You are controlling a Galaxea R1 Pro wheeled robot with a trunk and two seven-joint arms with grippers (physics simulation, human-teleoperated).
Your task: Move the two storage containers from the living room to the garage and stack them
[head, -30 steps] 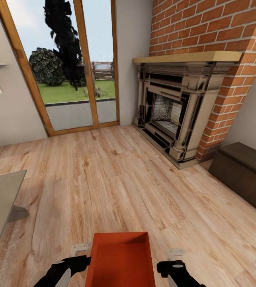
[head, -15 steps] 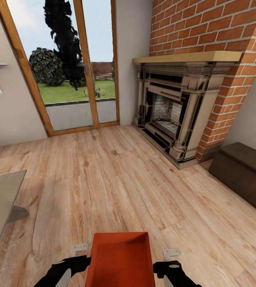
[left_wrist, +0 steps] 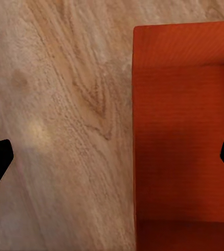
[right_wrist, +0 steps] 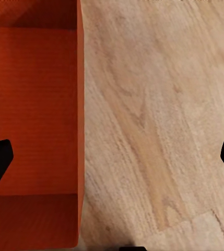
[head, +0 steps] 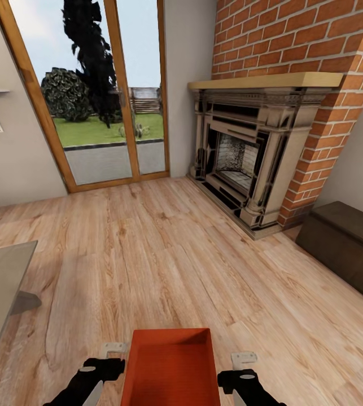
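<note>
Living room plank floor (head: 164,254) ahead of you, brick fireplace (head: 249,163) far right. Orange-red storage container (head: 171,366) on floor between your arms. Left claw (left_wrist: 112,157) and right claw (right_wrist: 112,154) spread wide, each straddling a container side wall.

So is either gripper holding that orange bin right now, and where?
Nothing is held. Both grippers, left and right, are open, each straddling a side wall of the bin, fingers apart from it.

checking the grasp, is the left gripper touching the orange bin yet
Apart. In the left wrist view, the left gripper has its jaws wide open astride the orange bin's wall, with wood floor showing between.
</note>
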